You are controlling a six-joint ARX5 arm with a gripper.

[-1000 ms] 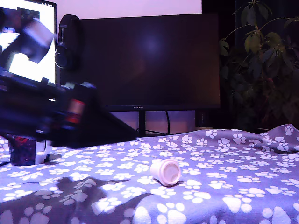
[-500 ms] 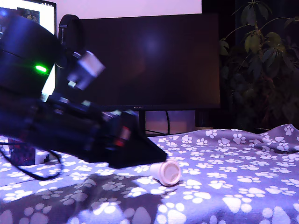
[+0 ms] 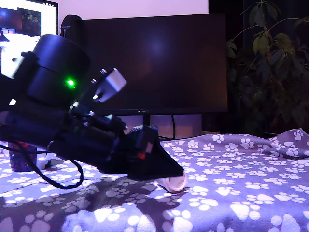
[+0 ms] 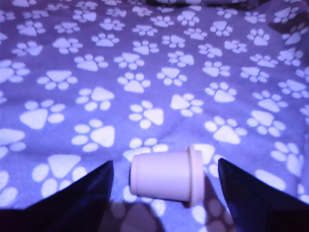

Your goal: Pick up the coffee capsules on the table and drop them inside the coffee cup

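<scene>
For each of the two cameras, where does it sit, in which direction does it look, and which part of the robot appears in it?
Exterior view: low beside the table, looking across it toward the monitors; the arm fills the exterior view's left.
Wrist view: on the wrist, looking down at the cloth; only two dark fingertips show.
Shared: the white capsule, lying on its side between the open gripper fingers.

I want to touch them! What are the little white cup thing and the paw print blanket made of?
The white coffee capsule looks like smooth matte plastic: even cream colour, crisp moulded rim. The paw-print cloth seems to be soft woven or fleecy fabric, since it wrinkles and folds; which kind can't be told.
</scene>
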